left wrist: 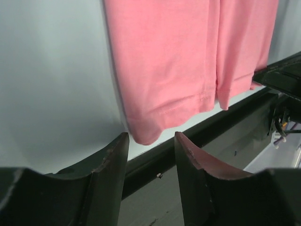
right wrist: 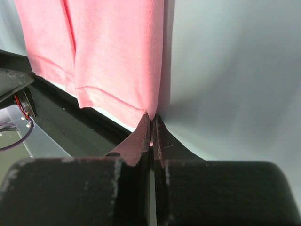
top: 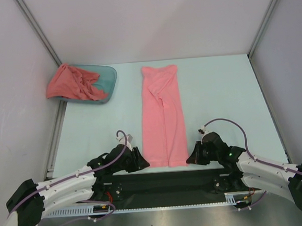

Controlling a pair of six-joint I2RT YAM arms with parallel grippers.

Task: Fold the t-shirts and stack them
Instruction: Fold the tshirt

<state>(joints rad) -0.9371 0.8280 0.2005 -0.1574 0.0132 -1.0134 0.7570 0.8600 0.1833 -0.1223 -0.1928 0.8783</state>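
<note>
Right gripper (right wrist: 152,118) pinches one near corner of the folded salmon-pink fabric t-shirt (top: 164,117), and left gripper (left wrist: 150,137) stands open just before the other near corner

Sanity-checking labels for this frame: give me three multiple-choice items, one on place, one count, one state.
1. Where is the coral-red t-shirt? A) in the teal tub B) mid-table C) in a gripper
2. How many t-shirts show? A) one B) two C) three
3. The left gripper is: A) shut on a hem B) open, holding nothing C) out of view

Answers: 1 A, it lies bunched in the tub at far left. 2 B, only the coral-red one and the pink t-shirt. 3 B, its fingers stand apart with nothing clamped between them.
</note>
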